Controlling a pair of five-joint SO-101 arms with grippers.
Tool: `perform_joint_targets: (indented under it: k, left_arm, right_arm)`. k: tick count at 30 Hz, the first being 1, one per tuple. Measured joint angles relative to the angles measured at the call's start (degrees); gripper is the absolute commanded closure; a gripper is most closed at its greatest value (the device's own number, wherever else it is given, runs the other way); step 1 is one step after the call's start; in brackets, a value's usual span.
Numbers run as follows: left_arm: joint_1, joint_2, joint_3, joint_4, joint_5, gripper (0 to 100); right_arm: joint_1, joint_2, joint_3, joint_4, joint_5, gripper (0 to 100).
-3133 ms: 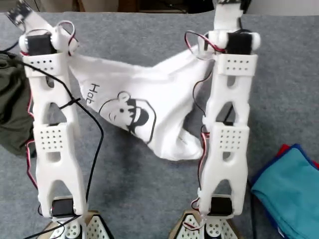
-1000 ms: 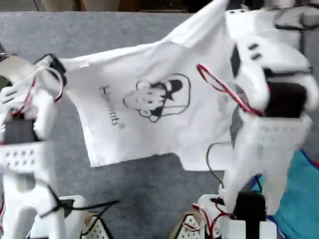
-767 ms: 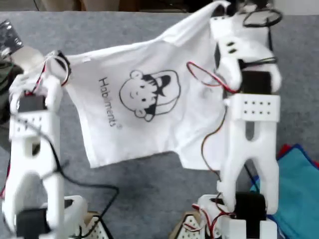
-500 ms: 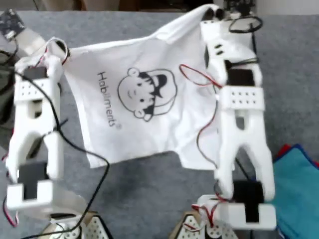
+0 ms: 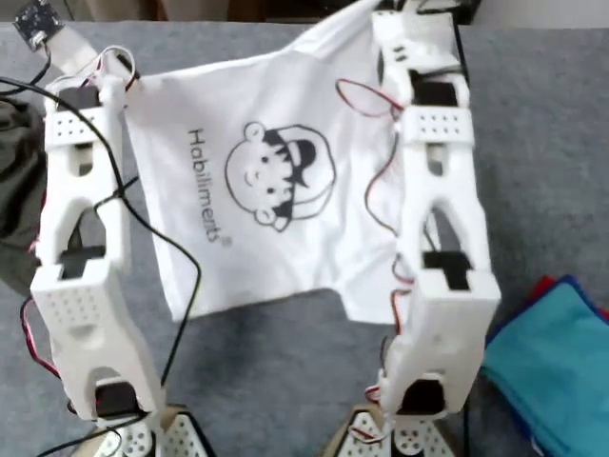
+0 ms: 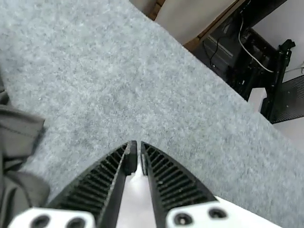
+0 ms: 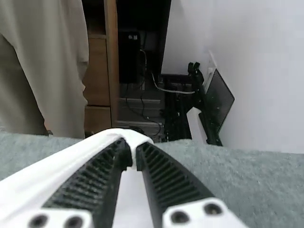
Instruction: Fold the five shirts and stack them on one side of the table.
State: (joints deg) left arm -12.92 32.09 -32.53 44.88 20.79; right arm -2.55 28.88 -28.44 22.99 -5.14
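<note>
Cloth as thin as this white T-shirt (image 5: 276, 228) should handle light and limp, with no stiffness of its own: it keeps a flat shape only where it is pulled taut, and any free edge will sag and crease. It hangs spread between the two arms over the far half of the grey table (image 5: 561, 143), printed face up. The left gripper (image 6: 135, 154) is pinched tight on a sliver of white fabric at one far corner, and the right gripper (image 7: 130, 152) is likewise clamped on white fabric at the other. Whether the near hem rests on the table I cannot tell. Corners and seams look like the best holds, since doubled fabric should slip less than a single layer. A crumpled dark olive garment (image 5: 14, 190) lies beside the left arm, and a folded teal cloth (image 5: 552, 362) sits beside the right arm's base.
</note>
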Motion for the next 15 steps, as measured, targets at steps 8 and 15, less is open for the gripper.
perform_joint_targets:
  k: [8,15]
  left_arm:
    - [0.0,10.2,-19.2,7.1,0.0,98]
    - [-0.9,15.0,-31.6,15.6,-2.6,98]
  right_arm:
    - [-0.2,10.9,-23.0,12.7,2.6,99.3]
    - [-0.2,18.8,-37.8,22.9,4.0,99.3]
